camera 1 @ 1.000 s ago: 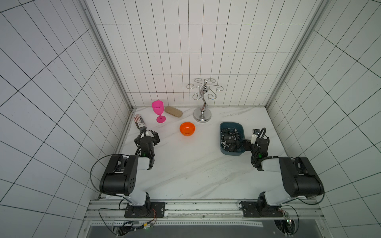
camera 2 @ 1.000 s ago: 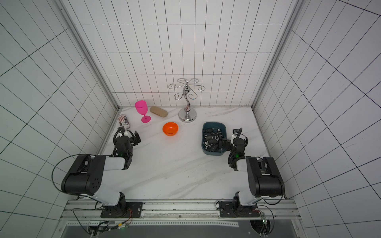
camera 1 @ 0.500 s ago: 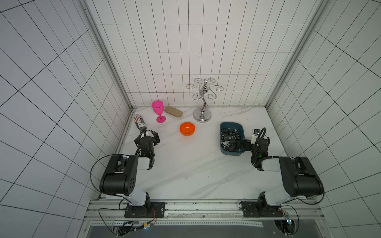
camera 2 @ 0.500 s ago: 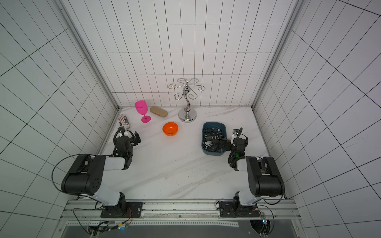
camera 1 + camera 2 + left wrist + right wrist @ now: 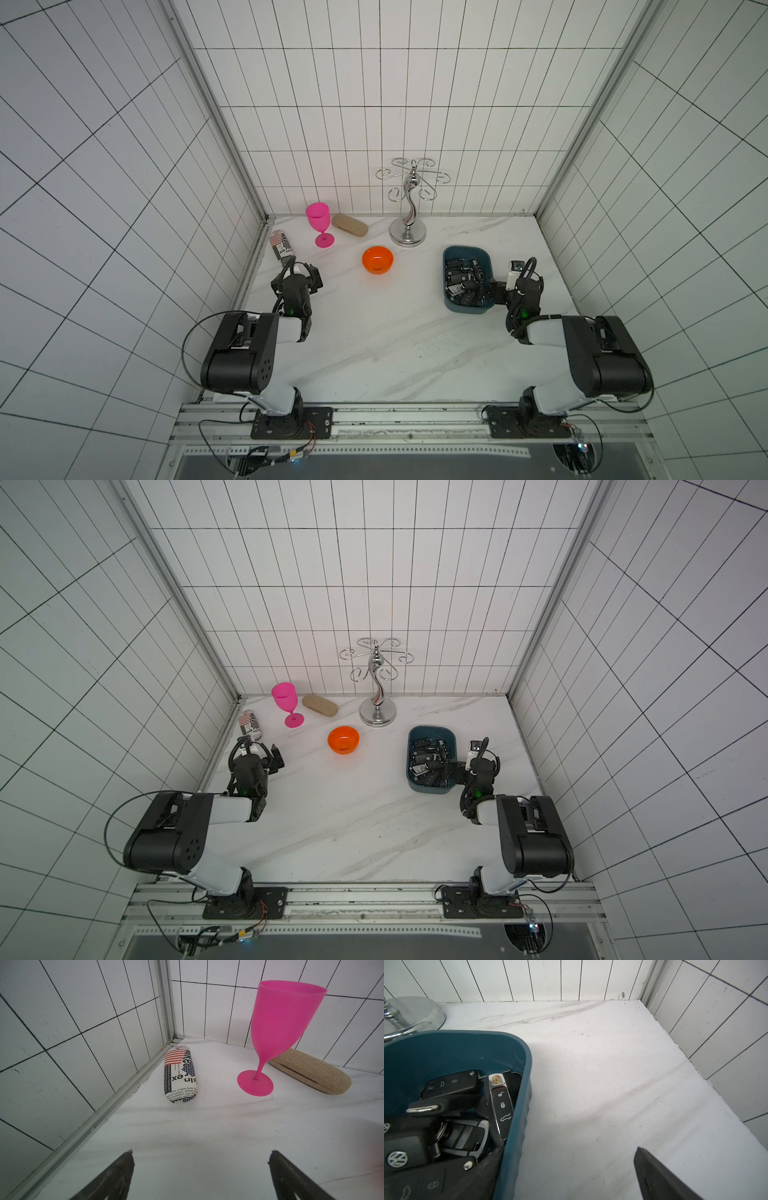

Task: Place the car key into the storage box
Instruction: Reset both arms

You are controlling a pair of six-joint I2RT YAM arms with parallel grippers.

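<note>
**The arms keep still: both pincers wide open, keys in the box**

Only some keys in the box have moved since a second ago. Both arms sit in the same spots. All the other things on the bench [image 5: 395, 340] lie where they were.

The right pincer [image 5: 512, 286] is wide open and holds nothing. In the right wrist view, one of its dark fingers [image 5: 488, 1167] reaches inside the storage box [image 5: 517, 1126], over the keys. The other finger is outside the wall, above the bench. I cannot tell if the inside finger touches a key. The left pincer [image 5: 200, 1153] is wide open too, with only bare bench between its fingers. It is on the left side, near the flag-print case [image 5: 180, 1076].

The storage box is dark teal-blue, with low walls and round corners. It stands on the right side of the bench. The car keys [image 5: 463, 282] lie piled inside it. They are black, with little button pictures, and some have silver edges. One key with a gold crest [image 5: 501, 1105] leans on the box wall.

The bench is white with grey streaks, like marble. At the back stand a pink cup [image 5: 318, 216], a tan case [image 5: 350, 225] and a silver stand [image 5: 409, 232]. An orange bowl [image 5: 377, 259] sits nearer the middle. White tiled walls [image 5: 374, 83] with dark lines close in three sides.
</note>
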